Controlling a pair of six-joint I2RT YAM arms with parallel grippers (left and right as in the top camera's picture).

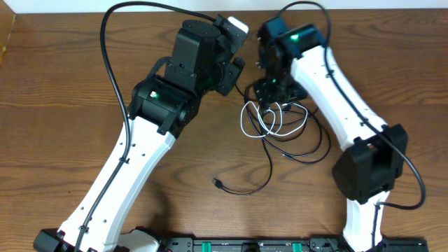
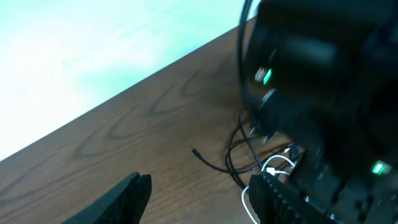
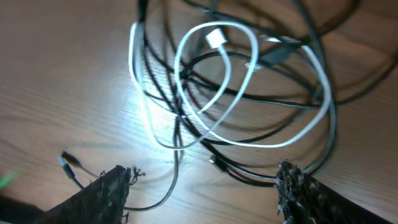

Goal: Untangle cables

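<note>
Beneath the right gripper (image 3: 205,179), the cables (image 1: 283,133) lie knotted on the table (image 1: 63,84), its jaws spread and empty.
The left gripper (image 2: 200,185) gapes empty nearby; each should pinch one separate strand, then part them gently.

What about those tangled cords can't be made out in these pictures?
Overhead: the right arm covers the top of the tangle of white cord and black cords.
Left wrist: that arm, dark and blurred, hides most cords.
Right wrist: loops run off the top edge; which cord lies over which is unclear.
</note>
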